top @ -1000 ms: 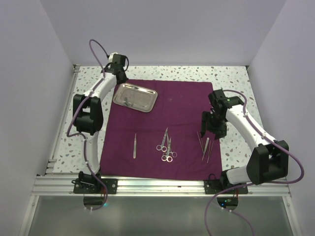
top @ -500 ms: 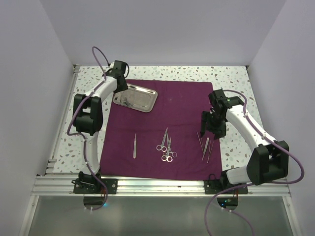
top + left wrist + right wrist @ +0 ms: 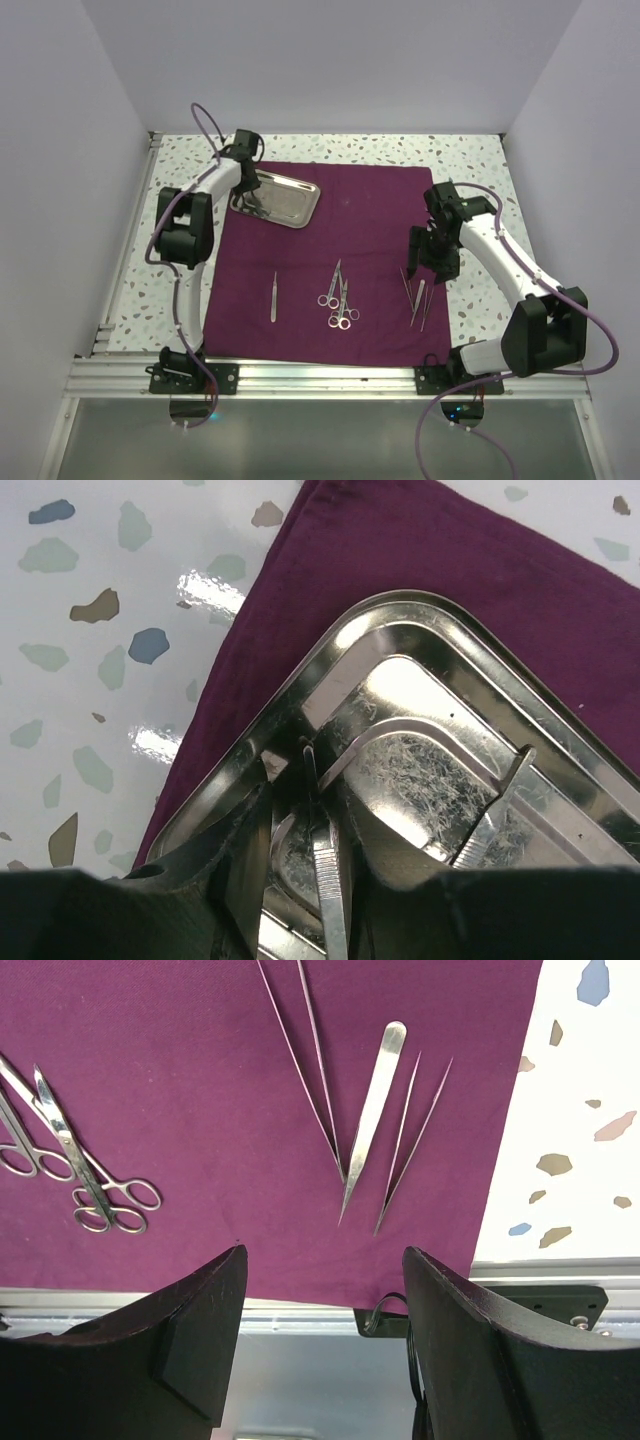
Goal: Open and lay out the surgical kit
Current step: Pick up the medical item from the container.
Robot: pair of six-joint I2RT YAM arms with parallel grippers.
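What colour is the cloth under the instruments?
The cloth is plain dark magenta-purple, clearest in the right wrist view.

The white speckled surface (image 3: 470,155) carries a dark magenta-purple cloth wrap (image 3: 370,225), spread flat over most of its middle. The cloth wrap runs up to the near edge, and bare strips of surface show along the far, left and right edges.

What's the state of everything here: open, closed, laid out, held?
Purple cloth wrap: unfolded, spread flat.
Steel tray: upright on the cloth's far left corner.
Scissors: laid out on the cloth.
Loose tweezers: lying on the cloth.
Left gripper: open, around a scalpel in the tray.
Right gripper: open, empty, above the cloth.
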